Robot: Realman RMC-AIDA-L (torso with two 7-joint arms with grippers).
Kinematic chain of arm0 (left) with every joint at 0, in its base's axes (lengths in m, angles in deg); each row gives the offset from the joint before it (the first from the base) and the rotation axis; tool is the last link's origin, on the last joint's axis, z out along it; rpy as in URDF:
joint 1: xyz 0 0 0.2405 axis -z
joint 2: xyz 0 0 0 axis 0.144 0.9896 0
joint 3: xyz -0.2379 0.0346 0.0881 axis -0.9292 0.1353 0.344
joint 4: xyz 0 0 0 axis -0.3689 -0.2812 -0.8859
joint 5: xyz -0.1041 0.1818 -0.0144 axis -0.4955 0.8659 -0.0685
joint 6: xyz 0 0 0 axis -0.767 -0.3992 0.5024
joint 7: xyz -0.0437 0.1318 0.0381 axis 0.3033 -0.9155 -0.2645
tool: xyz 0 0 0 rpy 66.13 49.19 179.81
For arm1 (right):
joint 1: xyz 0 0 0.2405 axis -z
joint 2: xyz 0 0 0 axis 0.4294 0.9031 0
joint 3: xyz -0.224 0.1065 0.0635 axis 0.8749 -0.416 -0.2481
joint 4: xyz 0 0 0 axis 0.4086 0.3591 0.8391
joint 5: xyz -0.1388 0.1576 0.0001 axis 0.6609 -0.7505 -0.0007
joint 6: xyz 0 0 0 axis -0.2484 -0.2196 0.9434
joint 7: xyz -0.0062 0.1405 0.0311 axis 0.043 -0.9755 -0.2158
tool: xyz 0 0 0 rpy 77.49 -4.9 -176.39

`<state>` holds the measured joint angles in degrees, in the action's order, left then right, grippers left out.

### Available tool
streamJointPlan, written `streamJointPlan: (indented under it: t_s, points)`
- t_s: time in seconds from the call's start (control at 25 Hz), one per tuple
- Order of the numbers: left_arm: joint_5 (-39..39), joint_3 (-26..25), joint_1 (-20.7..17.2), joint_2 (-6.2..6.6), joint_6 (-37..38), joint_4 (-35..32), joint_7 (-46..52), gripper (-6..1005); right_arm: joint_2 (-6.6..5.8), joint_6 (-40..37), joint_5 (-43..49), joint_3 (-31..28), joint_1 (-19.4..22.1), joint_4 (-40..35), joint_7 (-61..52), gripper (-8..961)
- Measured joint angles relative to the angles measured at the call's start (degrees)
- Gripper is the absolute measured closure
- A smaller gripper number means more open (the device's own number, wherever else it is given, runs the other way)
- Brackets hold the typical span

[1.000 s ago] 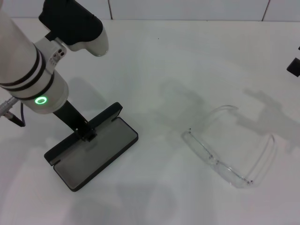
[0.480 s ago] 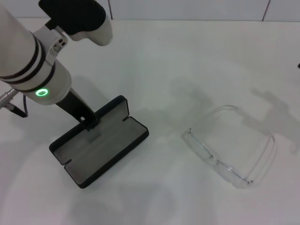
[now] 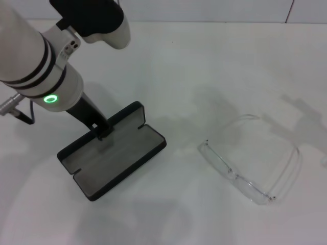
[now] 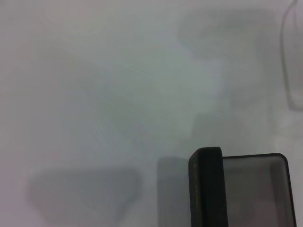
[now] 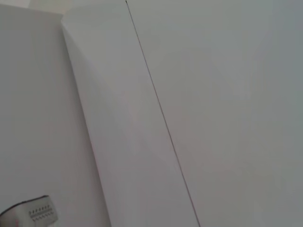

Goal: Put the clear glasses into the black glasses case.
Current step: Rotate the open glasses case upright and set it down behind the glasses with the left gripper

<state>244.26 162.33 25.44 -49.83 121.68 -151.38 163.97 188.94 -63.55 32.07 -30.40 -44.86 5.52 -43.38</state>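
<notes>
The black glasses case (image 3: 113, 153) lies left of the clear glasses (image 3: 250, 161).

Lighting: bright, even, diffuse from above; white table (image 3: 204, 66) lit without hard glare; soft grey shadows beside the black glasses case (image 3: 115, 153) and behind the clear glasses (image 3: 250, 158); faint arm shadows at the head view's right side; left wrist view hazy and soft, with pale blurred shadow patches; right wrist view flat, low-contrast.
</notes>
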Motion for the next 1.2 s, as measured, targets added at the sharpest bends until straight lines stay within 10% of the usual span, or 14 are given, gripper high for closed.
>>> streamJointPlan:
  t_s: [0.48,1.2]
  points:
    - [5.0,13.9,-0.4,0.03,-1.1,-10.1,-2.9,811,-0.02,0.3,-0.1,-1.2,-0.1,0.1,0.7,144]
    - [5.2,28.7,4.9,-0.43,-16.1,-3.5,-4.7,809,-0.22,-1.1,-0.9,-3.8,2.8,0.8,1.5,153]
